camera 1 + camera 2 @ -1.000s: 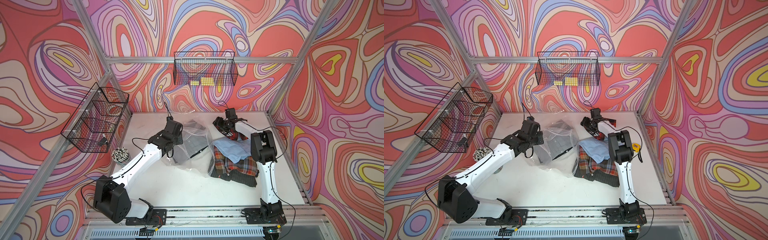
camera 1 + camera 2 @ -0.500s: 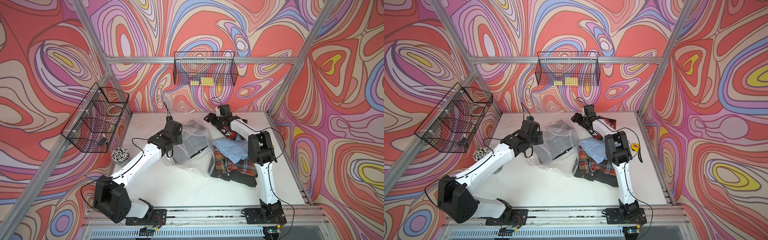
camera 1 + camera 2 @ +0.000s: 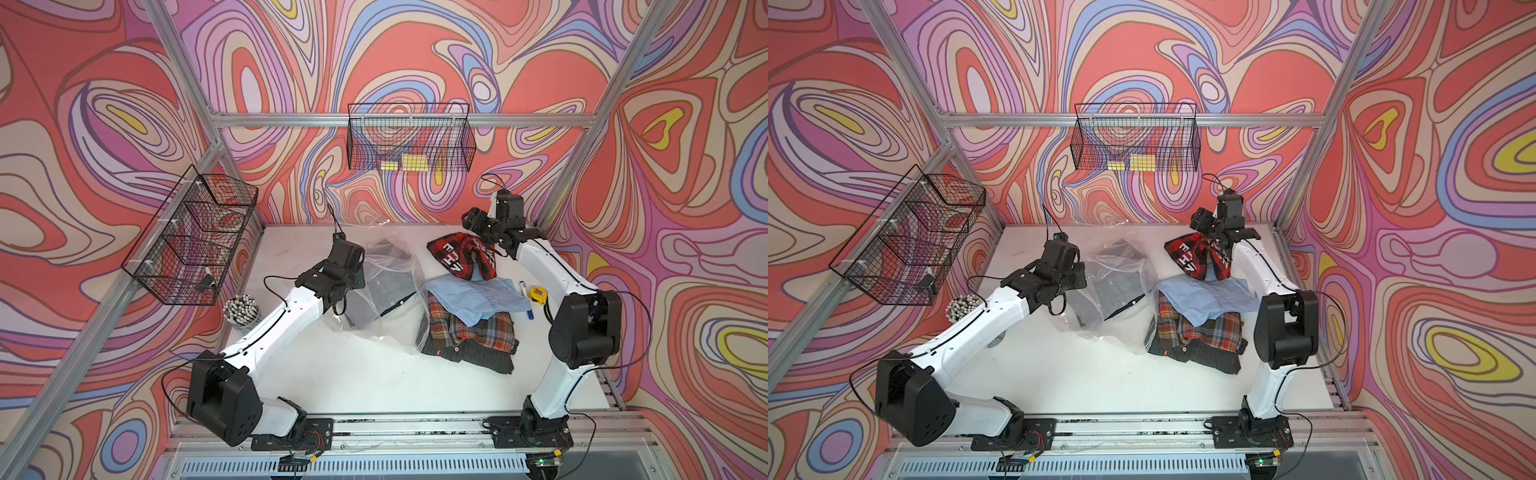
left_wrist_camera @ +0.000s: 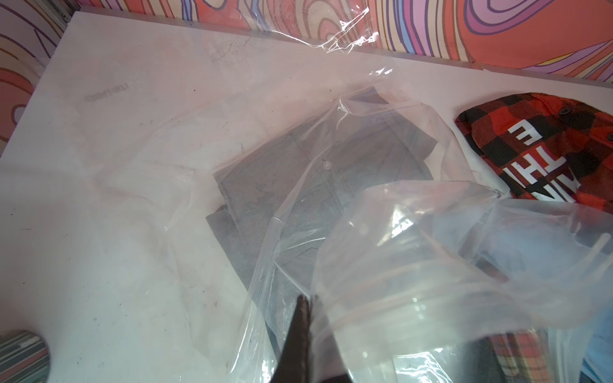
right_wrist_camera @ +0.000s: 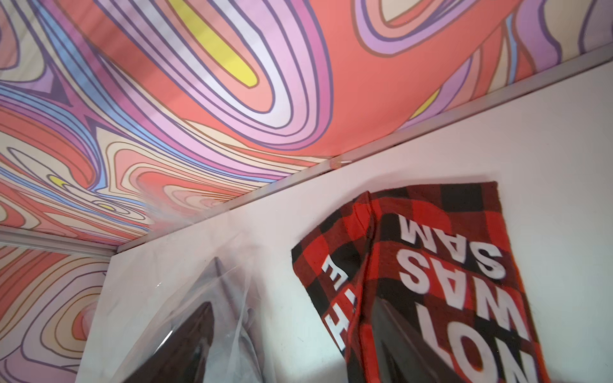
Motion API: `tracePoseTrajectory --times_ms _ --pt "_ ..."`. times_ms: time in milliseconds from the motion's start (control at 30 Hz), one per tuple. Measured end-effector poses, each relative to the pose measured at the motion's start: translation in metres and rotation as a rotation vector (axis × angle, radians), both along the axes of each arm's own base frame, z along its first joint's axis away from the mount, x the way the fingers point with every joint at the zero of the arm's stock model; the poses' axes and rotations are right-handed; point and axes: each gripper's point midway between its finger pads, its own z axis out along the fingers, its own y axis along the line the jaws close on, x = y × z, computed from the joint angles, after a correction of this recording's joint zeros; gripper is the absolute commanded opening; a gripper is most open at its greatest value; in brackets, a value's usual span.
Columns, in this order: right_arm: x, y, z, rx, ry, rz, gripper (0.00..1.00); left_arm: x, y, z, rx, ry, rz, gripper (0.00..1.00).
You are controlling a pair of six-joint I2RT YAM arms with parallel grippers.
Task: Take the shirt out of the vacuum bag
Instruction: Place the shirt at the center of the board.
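clear vacuum bag (image 3: 376, 332) is pinched shut in the left gripper (image 4: 306, 298), while the right gripper (image 3: 477, 226) hangs open at its two o'clock.

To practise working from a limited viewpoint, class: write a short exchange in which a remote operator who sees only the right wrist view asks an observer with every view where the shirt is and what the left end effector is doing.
Operator: I see only a red-and-black checked cloth with white letters and part of the transparent crinkly plastic vacuum bag. Is a shirt in it?
Observer: Yes. A folded grey button shirt lies inside the bag, on the table.
Operator: Is the left end effector holding anything?
Observer: It is shut, pinching a fold of the bag's plastic next to the grey shirt.
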Motion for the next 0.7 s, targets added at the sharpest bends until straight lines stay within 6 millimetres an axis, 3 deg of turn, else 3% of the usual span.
tracePoseTrajectory --times_ms 133,200,300,433,500,567,700 --pt "-0.039 -0.003 -0.055 0.04 0.109 -0.018 0.8 0.0 0.0 0.0 0.0 0.0 -0.001 0.0" --pt "-0.053 -0.005 -0.072 0.067 0.139 -0.036 0.8 0.0 0.0 0.0 0.0 0.0 -0.001 0.0" --pt "-0.071 -0.012 -0.069 0.113 0.119 -0.07 0.8 0.0 0.0 0.0 0.0 0.0 -0.001 0.0" --pt "-0.067 -0.019 -0.026 0.197 -0.007 -0.109 0.81 0.0 0.0 0.0 -0.001 0.001 -0.001 0.0" --pt "-0.065 -0.023 -0.017 0.277 -0.057 -0.13 0.81 0.0 -0.001 0.0 -0.003 0.002 -0.003 0.0" --pt "-0.067 -0.029 -0.029 0.368 -0.066 -0.166 0.8 0.0 -0.001 0.0 -0.005 0.003 -0.006 0.0" --pt "-0.075 -0.034 -0.084 0.574 0.01 -0.269 0.79 0.0 -0.002 -0.004 0.001 0.013 -0.008 0.0"
